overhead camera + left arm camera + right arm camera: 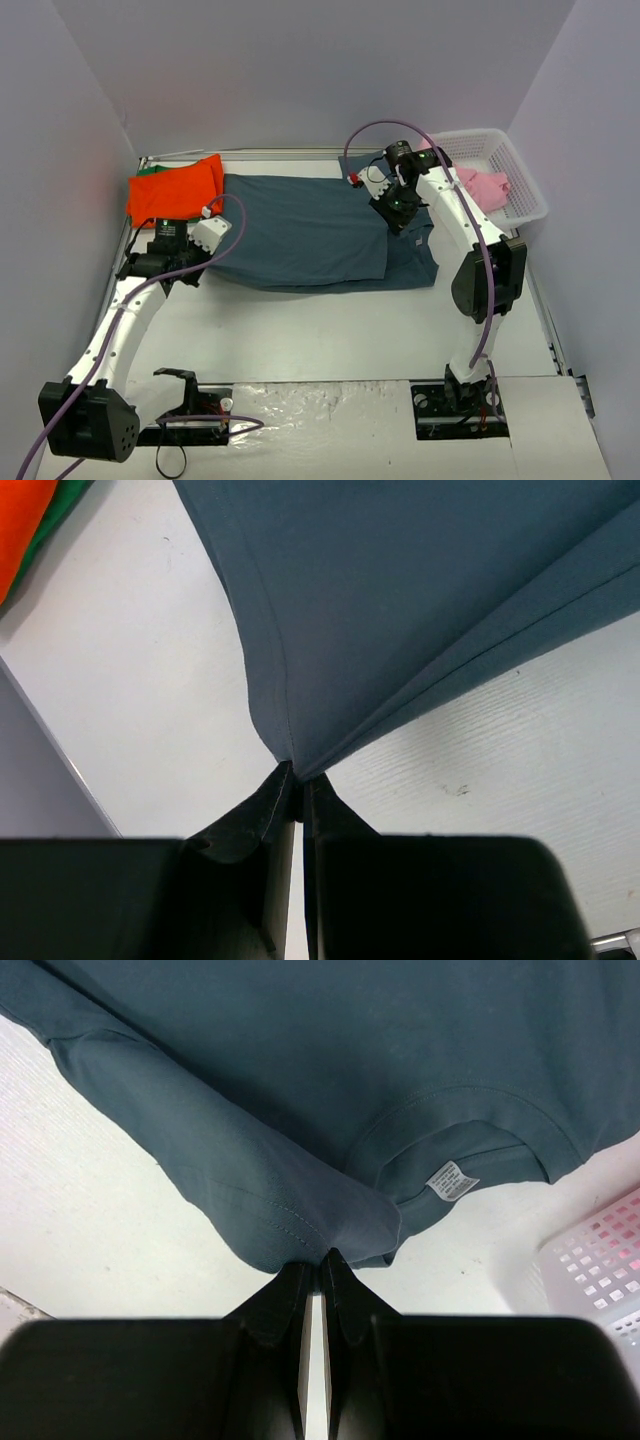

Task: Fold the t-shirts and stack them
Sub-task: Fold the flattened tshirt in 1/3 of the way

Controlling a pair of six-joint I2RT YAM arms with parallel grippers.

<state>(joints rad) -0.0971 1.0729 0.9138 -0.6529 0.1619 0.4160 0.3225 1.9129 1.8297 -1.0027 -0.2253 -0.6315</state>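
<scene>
My left gripper, jaws pressed together, pinches a hem corner of the slate-blue t-shirt; my right gripper likewise nips a sleeve fold beside the collar. The soft matte cloth lies spread mid-table, one edge just beside the folded orange-red t-shirt.

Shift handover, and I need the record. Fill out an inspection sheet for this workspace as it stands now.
Surface: white table, a few small marks.
Job's things: slate-blue shirt spread across the middle; orange-red shirt folded at far left, green shirt showing at its edge; pink shirt in the basket.
Clutter: the white lattice basket, far right.
Grippers: left gripper shut on the slate-blue shirt's edge; right gripper shut on it near the collar.
Cables: purple cables along both arms, looping loose.
Surroundings: plain grey walls on three sides.
</scene>
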